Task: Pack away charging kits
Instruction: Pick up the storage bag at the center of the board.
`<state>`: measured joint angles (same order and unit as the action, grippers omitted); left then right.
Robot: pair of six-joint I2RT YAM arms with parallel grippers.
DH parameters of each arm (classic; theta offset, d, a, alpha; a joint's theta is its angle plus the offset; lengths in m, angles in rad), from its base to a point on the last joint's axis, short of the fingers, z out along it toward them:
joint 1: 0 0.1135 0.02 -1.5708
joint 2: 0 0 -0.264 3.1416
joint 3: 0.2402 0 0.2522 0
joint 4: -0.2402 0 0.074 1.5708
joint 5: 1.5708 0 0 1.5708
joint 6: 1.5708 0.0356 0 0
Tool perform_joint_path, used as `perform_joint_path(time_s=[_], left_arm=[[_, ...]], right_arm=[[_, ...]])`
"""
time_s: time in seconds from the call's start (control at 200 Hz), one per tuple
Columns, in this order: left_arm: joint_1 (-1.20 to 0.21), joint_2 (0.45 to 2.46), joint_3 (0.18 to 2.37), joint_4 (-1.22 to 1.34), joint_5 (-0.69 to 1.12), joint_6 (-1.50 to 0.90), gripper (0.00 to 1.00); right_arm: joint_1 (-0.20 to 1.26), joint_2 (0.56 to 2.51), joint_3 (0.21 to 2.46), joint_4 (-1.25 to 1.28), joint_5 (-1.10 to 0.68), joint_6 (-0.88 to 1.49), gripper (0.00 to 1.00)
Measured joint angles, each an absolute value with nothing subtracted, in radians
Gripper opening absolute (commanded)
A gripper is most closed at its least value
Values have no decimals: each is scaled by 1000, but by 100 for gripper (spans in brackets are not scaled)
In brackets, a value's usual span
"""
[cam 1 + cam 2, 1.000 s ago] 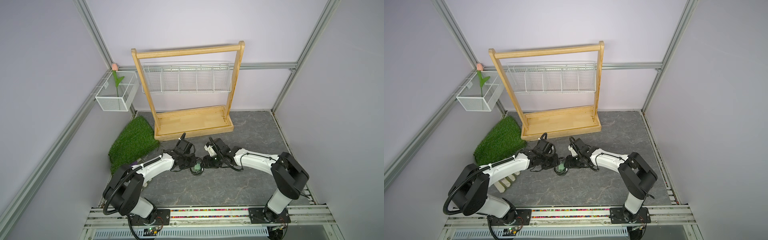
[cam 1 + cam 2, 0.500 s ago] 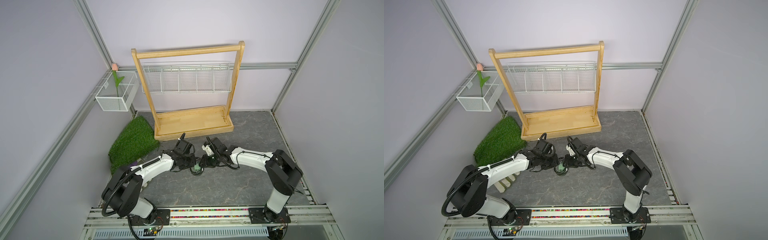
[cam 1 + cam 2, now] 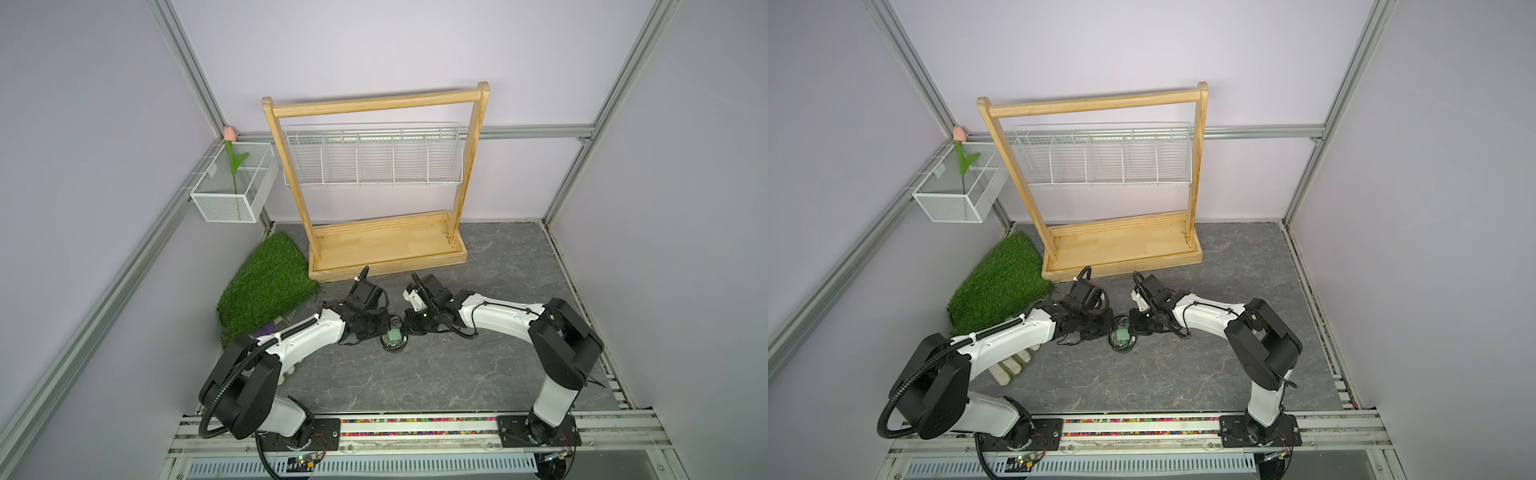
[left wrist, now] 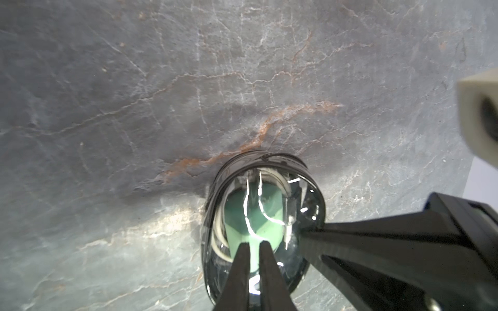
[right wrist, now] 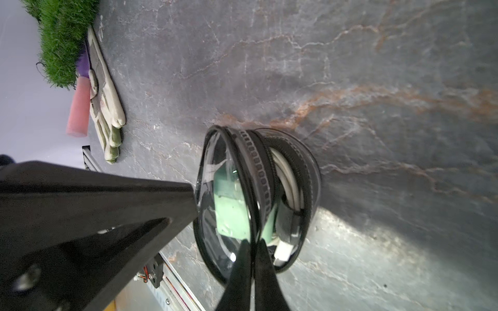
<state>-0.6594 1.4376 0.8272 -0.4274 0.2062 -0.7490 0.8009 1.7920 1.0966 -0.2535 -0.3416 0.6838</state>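
Here, the left jaws from 9 o'clock and the right jaws from 3 o'clock each pinch closed on the oval clear pouch with a black rim [image 5: 258,164], mid grey stone surface [image 3: 415,374]; inside sit the mint-green square charger block [image 4: 237,220] and thin white cable coil [image 5: 289,175].

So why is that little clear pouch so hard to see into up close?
Left wrist view: white glare streaks cross the black-rimmed clear oval pouch, over the mint-green square charger block. Right wrist view: fewer reflections, so the coiled white cable shows clearly.
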Motion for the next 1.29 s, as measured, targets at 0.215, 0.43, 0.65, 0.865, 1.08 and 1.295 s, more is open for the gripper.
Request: perform_joint_path(time_s=[0.215,0.43,0.65,0.865,1.08,1.295], left_arm=[[-639,1365,826,-457,202,-737,28],[-638,1345,801,-455,207,-723,47],[-638,1396,751,-394,252,-725,55],[-638,1419,714,-279,317,-739,63],[-638,1477,714,-199,351,-747,68],[-638,1550,714,-125,384,-755,67]], right_arm=[[788,1792,1081,-255,-341,679,7],[753,1792,1076,-282,-341,646,7],[746,1792,1076,-288,-342,627,7],[730,1793,1048,-286,-347,620,7],[710,1793,1025,-269,-376,608,6],[699,1793,1008,-244,-398,601,7]])
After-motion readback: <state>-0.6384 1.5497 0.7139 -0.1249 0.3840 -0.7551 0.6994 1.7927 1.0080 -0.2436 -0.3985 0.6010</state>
